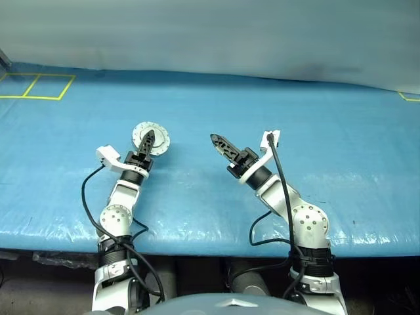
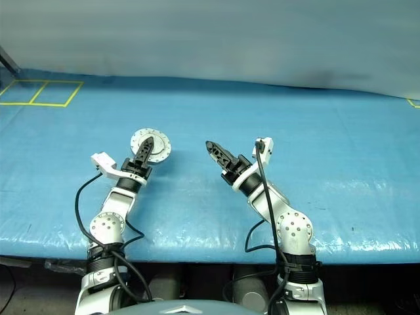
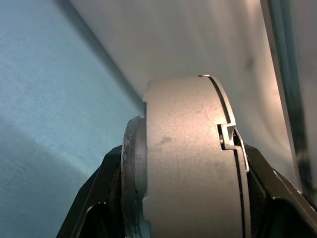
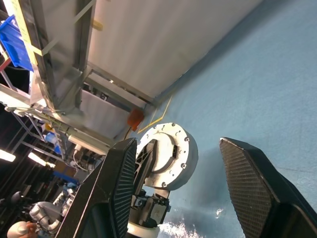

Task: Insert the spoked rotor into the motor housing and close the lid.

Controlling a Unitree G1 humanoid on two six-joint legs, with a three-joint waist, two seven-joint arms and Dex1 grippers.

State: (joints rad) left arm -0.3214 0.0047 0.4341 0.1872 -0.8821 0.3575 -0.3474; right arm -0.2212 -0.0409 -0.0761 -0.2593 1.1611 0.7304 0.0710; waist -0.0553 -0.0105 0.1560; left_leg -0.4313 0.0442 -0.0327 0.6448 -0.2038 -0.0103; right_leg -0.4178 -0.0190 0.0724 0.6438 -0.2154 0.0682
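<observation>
My left gripper (image 1: 149, 139) is shut on the motor housing (image 1: 158, 134), a round silver puck held a little above the blue table. In the left wrist view the housing (image 3: 188, 163) stands edge-on between the two black fingers. The lid (image 3: 241, 168) lies flat against the puck, and only a thin seam and a notch mark the joint. To the right, apart from the puck, my right gripper (image 1: 215, 140) is open and holds nothing. It points at the housing (image 4: 171, 148), which shows between its fingers in the right wrist view. The spoked rotor is out of view.
A blue sheet (image 1: 328, 164) covers the table, and its front edge (image 1: 210, 246) runs just ahead of my arms. Yellow tape squares (image 1: 36, 86) mark the far left corner. A pale wall (image 1: 210, 33) rises behind the table. Black cables (image 1: 279, 170) trail along both forearms.
</observation>
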